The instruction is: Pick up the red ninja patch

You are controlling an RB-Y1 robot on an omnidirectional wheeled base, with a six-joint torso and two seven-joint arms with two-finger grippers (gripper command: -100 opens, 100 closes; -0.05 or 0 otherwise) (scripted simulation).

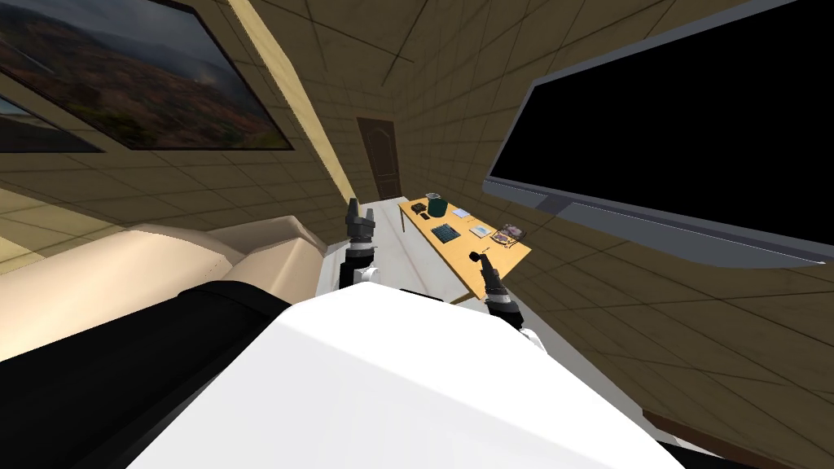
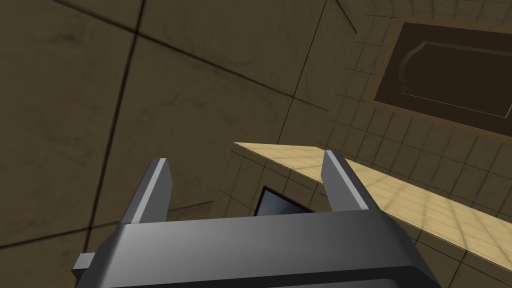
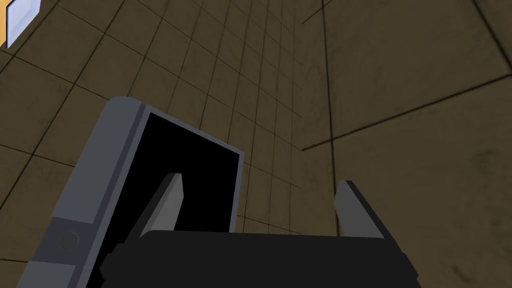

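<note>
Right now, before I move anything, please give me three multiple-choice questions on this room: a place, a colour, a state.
1. Where on the table does the dark green pot stand?
A) far end, toward the door
B) near end, by the right arm
C) under it
2. What colour is the table top?
A) black
B) light tan
C) blue
3. How do the jaws of the left gripper and right gripper stand?
A) both shut
B) one shut on a cup
C) both open, empty
Answers: 1 A, the pot sits among the farthest things; 2 B, the head view shows a tan board; 3 C, each wrist view shows parted jaws holding nothing.
</note>
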